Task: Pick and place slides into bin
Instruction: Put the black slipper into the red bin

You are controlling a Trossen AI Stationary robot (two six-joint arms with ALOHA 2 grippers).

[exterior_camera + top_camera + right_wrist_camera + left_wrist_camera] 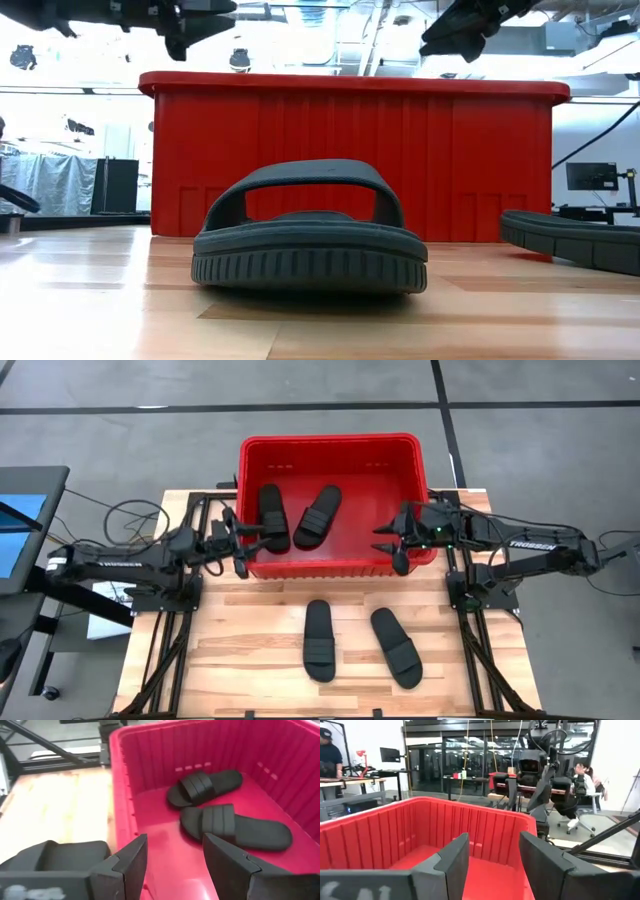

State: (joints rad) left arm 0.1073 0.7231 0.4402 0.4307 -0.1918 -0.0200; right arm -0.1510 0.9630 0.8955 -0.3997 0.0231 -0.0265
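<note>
The red bin stands at the table's far middle. Two black slides lie flat on its floor; they also show in the right wrist view. Two more slides lie sole-down on the wooden table in front of the bin; the low view shows one close and one at the right. My left gripper is open and empty above the bin's left wall. My right gripper is open and empty above the bin's near right corner.
Black frame rails run along both sides of the table. The bin's near wall rises behind the two slides on the table. Bare wood lies left of them. People show in the room beyond.
</note>
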